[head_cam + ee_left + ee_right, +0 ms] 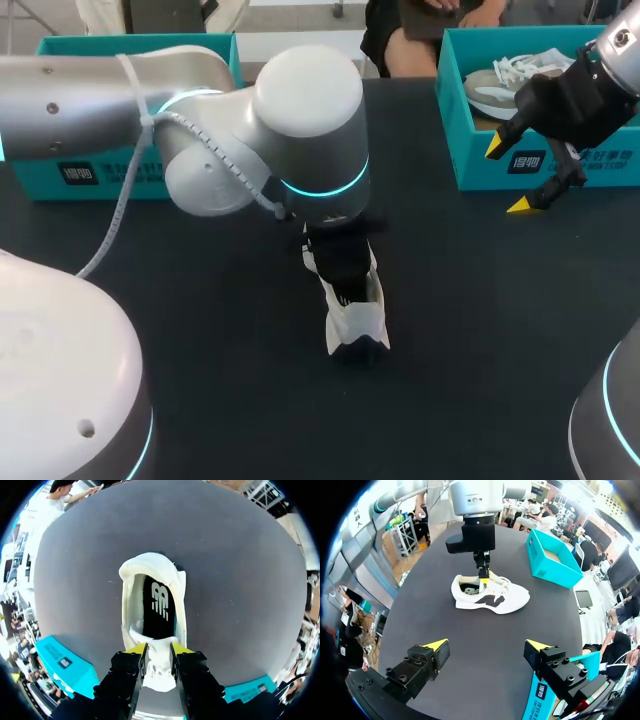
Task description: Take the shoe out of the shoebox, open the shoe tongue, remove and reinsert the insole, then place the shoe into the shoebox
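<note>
Left gripper (158,652): at the tongue (158,666); whether it is clenched there to hold the shoe's mouth wide, or pinches any laces, is hard to tell.
Shoe (495,596): upright on its sole mid-table (480,300), out of the box.
Insole (159,605): dark, seated inside, exposed for a pull.
Right gripper (486,645): released, empty, hovering by the right shoebox (455,120), free to reach for the insole.

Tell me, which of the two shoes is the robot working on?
The white shoe standing on the black table, its tongue between the fingers of the left gripper. The other shoe lies untouched in the teal box at right.
</note>
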{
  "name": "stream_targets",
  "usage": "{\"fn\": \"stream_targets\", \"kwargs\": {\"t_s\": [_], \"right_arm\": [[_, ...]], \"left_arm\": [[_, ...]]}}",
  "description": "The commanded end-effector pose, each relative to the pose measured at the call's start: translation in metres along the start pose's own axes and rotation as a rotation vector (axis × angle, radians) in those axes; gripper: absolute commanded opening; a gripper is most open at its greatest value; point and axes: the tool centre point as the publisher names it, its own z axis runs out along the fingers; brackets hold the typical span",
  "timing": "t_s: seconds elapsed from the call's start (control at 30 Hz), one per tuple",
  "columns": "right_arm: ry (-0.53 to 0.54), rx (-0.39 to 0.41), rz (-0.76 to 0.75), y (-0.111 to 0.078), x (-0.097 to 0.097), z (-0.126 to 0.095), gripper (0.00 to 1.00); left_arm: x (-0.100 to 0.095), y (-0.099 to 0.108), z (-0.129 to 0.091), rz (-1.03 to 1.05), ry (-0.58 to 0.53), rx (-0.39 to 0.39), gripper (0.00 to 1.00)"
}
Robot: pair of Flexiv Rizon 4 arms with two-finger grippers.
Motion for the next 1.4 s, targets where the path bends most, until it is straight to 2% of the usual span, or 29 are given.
{"fn": "stream_targets", "kwargs": {"t_s": [0.03,0.07,0.1,0.13,0.6,0.63,0.67,0.73,0.8,0.83,0.87,0.93,1.13,1.23,1.27,1.3,1.4], "right_arm": [[0.001,0.002,0.001,0.0,-0.001,0.001,1.0],[0.001,0.002,0.001,0.0,-0.001,0.001,1.0],[0.001,0.002,0.001,0.0,-0.001,0.001,1.0],[0.001,0.002,0.001,0.0,-0.001,0.001,1.0],[0.001,0.002,0.001,0.0,-0.001,0.001,1.0],[0.001,0.002,0.001,0.0,-0.001,0.001,1.0],[0.001,0.002,0.001,0.0,-0.001,0.001,1.0],[0.001,0.002,0.001,0.0,-0.001,0.001,1.0],[0.001,0.002,0.001,0.0,-0.001,0.001,1.0],[0.001,0.002,0.001,0.0,-0.001,0.001,1.0],[0.001,0.002,0.001,0.0,-0.001,0.001,1.0],[0.001,0.002,0.001,0.0,-0.001,0.001,1.0],[0.001,0.002,0.001,0.0,-0.001,0.001,1.0],[0.001,0.002,0.001,0.0,-0.001,0.001,1.0],[0.001,0.002,0.001,0.0,-0.001,0.001,1.0],[0.001,0.002,0.001,0.0,-0.001,0.001,1.0],[0.001,0.002,0.001,0.0,-0.001,0.001,1.0]], "left_arm": [[-0.001,0.001,-0.029,-0.203,0.092,-0.05,0.4],[0.0,0.003,-0.036,-0.313,0.094,-0.029,0.49],[0.001,0.004,-0.044,-0.397,0.05,-0.001,0.82],[0.001,0.004,-0.044,-0.397,0.05,-0.001,1.0],[0.001,0.004,-0.044,-0.397,0.05,-0.001,1.0],[0.002,0.0,-0.048,-0.477,0.039,0.025,1.0],[0.005,-0.007,-0.053,-0.489,0.045,0.089,1.0],[0.01,-0.018,-0.058,-0.644,0.053,0.089,1.0],[0.015,-0.028,-0.062,-0.732,0.088,0.129,1.0],[0.019,-0.034,-0.062,-0.79,0.108,0.11,1.0],[0.021,-0.038,-0.062,-0.827,0.142,0.14,1.0],[0.021,-0.048,-0.06,-0.874,0.165,0.106,1.0],[0.017,-0.07,-0.051,-0.958,0.21,0.101,1.0],[0.013,-0.076,-0.043,-1.024,0.2,0.104,1.0],[0.011,-0.077,-0.041,-1.037,0.198,0.079,1.0],[0.009,-0.081,-0.037,-1.042,0.2,0.104,1.0],[0.004,-0.084,-0.027,-1.091,0.193,0.072,1.0]]}}
